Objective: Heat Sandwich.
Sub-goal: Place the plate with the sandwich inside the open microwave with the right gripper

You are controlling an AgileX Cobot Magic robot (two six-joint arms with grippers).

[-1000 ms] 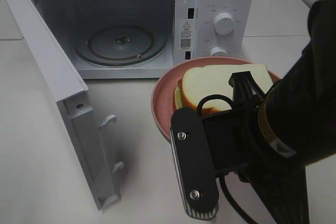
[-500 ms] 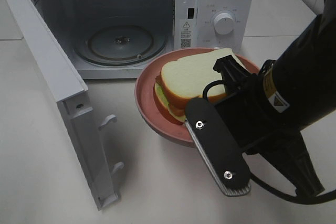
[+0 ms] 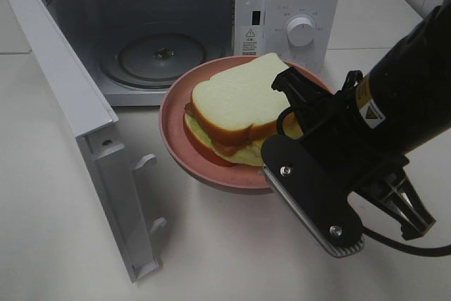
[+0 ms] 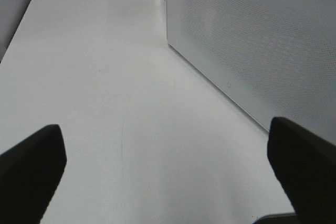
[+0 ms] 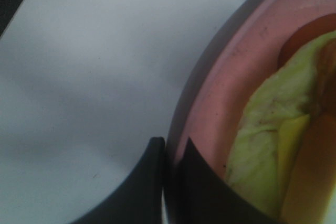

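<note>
The sandwich point(image 3: 236, 100), pale bread over lettuce and a reddish slice, lies on a round pink plate point(image 3: 176, 147) held just above the table in front of the open microwave point(image 3: 296, 5). My right gripper point(image 5: 167, 146) is shut on the plate's rim point(image 5: 220, 93), with the sandwich's lettuce point(image 5: 273, 150) close beside it. In the high view the right arm point(image 3: 394, 111) and its camera mount hide that grip. My left gripper point(image 4: 168, 156) is open with nothing between its fingers point(image 4: 31, 171), low over the table beside the microwave door point(image 4: 252, 40).
The microwave door point(image 3: 70, 103) swings out to the left toward the table's front. Inside, the glass turntable point(image 3: 161, 58) is bare. Two knobs point(image 3: 301, 31) sit on the right panel. White tabletop point(image 3: 56, 230) lies left of the door.
My right arm has carried the plate with the sandwich leftward, toward the microwave's opening. The left gripper stays open.
</note>
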